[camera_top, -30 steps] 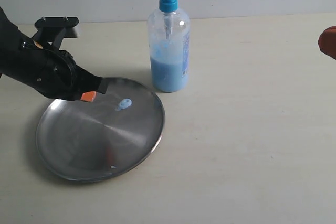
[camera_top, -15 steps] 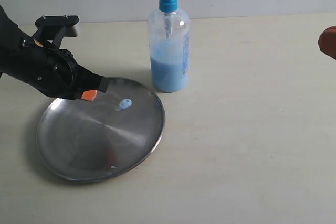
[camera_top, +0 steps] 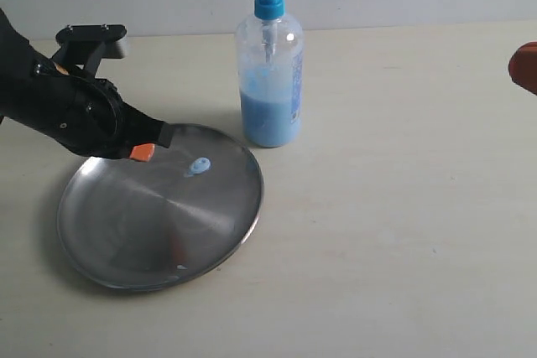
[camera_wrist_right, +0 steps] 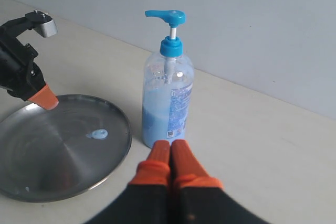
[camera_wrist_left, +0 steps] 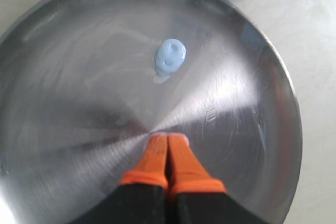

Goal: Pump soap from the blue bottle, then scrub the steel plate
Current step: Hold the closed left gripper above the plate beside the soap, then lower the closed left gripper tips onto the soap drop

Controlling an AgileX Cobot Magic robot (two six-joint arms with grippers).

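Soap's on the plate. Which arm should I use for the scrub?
Left, probably. The left gripper, shut, hangs over the steel plate, near the soap blob. The right gripper, also shut, sits off the plate, on the other side of the blue bottle.

Bright, soft, even light all over. A white glare streak fans across the plate [camera_wrist_left: 236, 114]. Shadows are faint, just a soft one beside the bottle [camera_top: 269, 81].
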